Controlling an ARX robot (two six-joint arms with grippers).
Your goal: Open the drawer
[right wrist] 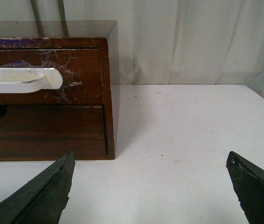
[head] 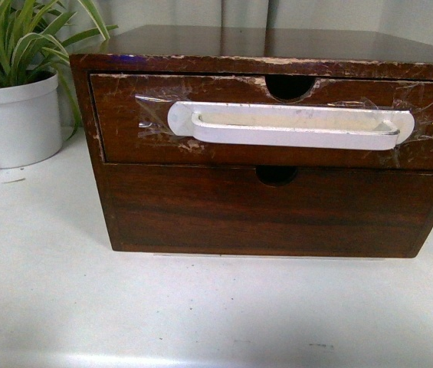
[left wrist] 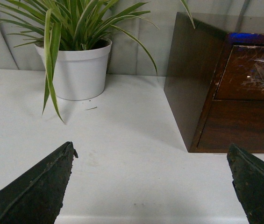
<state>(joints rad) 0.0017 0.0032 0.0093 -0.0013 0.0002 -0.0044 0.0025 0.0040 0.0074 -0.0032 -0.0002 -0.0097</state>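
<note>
The drawer is the upper dark scratched front of a wooden chest, closed flush, with a long white handle taped on and a semicircular notch above it. It also shows in the left wrist view and the right wrist view, with the handle's end showing. Neither arm shows in the front view. My left gripper is open and empty over the white table, left of the chest. My right gripper is open and empty over the table, off the chest's right front corner.
A plain handle-less lower drawer sits below. A white pot with a striped green plant stands left of the chest, also in the left wrist view. A white curtain hangs behind. White table lies in front.
</note>
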